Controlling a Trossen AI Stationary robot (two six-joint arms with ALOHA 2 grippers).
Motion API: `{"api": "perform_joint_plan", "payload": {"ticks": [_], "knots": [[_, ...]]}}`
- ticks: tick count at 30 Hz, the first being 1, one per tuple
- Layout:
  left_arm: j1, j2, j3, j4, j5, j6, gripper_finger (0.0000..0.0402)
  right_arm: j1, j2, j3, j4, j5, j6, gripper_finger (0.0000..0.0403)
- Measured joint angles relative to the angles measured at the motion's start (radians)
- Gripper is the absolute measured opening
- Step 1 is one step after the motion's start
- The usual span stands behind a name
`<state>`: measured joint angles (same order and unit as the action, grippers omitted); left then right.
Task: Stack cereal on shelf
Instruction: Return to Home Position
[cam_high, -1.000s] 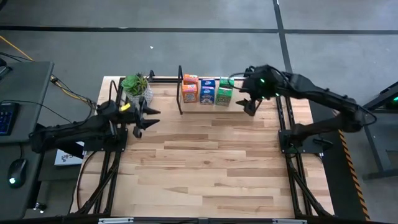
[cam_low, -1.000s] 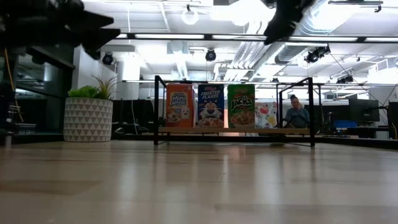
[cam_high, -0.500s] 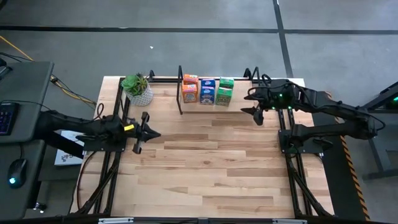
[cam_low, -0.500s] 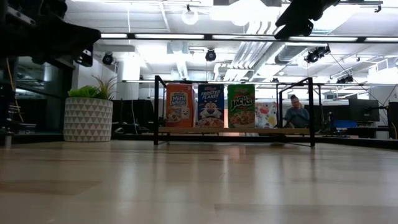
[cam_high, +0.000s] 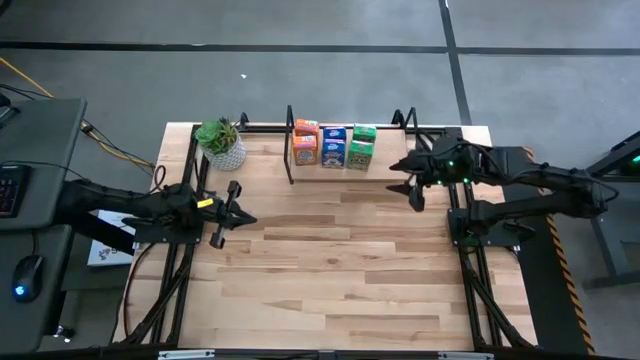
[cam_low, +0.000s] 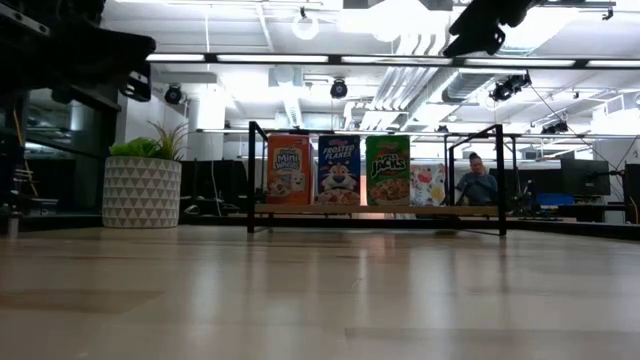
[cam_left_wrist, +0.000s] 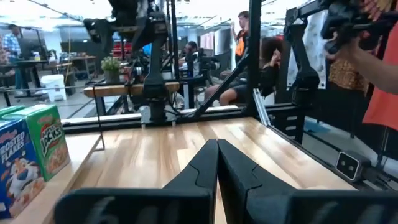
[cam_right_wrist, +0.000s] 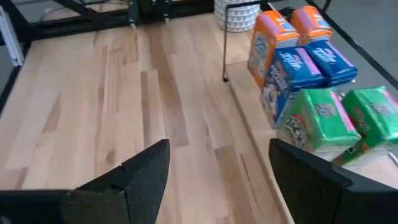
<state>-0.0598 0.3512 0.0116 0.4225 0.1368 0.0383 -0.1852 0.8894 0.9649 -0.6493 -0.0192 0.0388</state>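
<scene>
both arms have pulled back in the last second. right gripper (cam_high: 403, 186) has left the right end of the shelf (cam_low: 440, 210) and drifted toward its own side of the table, fingers spread wide, holding nothing. left gripper (cam_high: 244, 216) has drawn back from near the plant (cam_high: 220, 140) to the left table edge, fingers pressed together, empty.

cereal (cam_high: 333, 146): all six boxes stand upright on the shelf board at the left end, two rows, orange, blue, green, side by side with small gaps. nothing is left on the table to place, so stacking looks done and this is just the retreat home.

cereal now sits well apart from both grippers. the right is nearer, off the green end, and the left is farther, off the orange end.
</scene>
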Motion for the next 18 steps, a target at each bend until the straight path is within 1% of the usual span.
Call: {"api": "perform_joint_plan", "payload": {"ticks": [3, 5, 7, 10, 14, 18], "knots": [[0.001, 0.001, 0.000, -0.003, -0.001, -0.009, 0.0000, 0.048, -0.007, -0.002, 0.034, 0.065, 0.022, 0.0267], [0.001, 0.001, 0.000, -0.003, -0.001, -0.009, 0.0000, 0.084, -0.026, -0.035, 0.107, 0.103, 0.032, 0.0267], [0.001, 0.001, 0.000, -0.005, -0.001, -0.013, 0.0000, 0.115, -0.066, -0.112, 0.215, 0.117, 0.033, 0.0267], [0.001, 0.001, 0.000, -0.015, -0.001, -0.044, 0.0001, 0.144, -0.155, -0.267, 0.375, 0.116, 0.060, 0.0267], [0.001, 0.002, 0.000, -0.019, -0.001, -0.061, 0.0000, 0.146, -0.307, -0.463, 0.514, 0.123, 0.114, 0.0267], [0.001, 0.002, 0.000, -0.018, -0.001, -0.061, 0.0001, 0.146, -0.465, -0.620, 0.610, 0.120, 0.120, 0.0267]]}}
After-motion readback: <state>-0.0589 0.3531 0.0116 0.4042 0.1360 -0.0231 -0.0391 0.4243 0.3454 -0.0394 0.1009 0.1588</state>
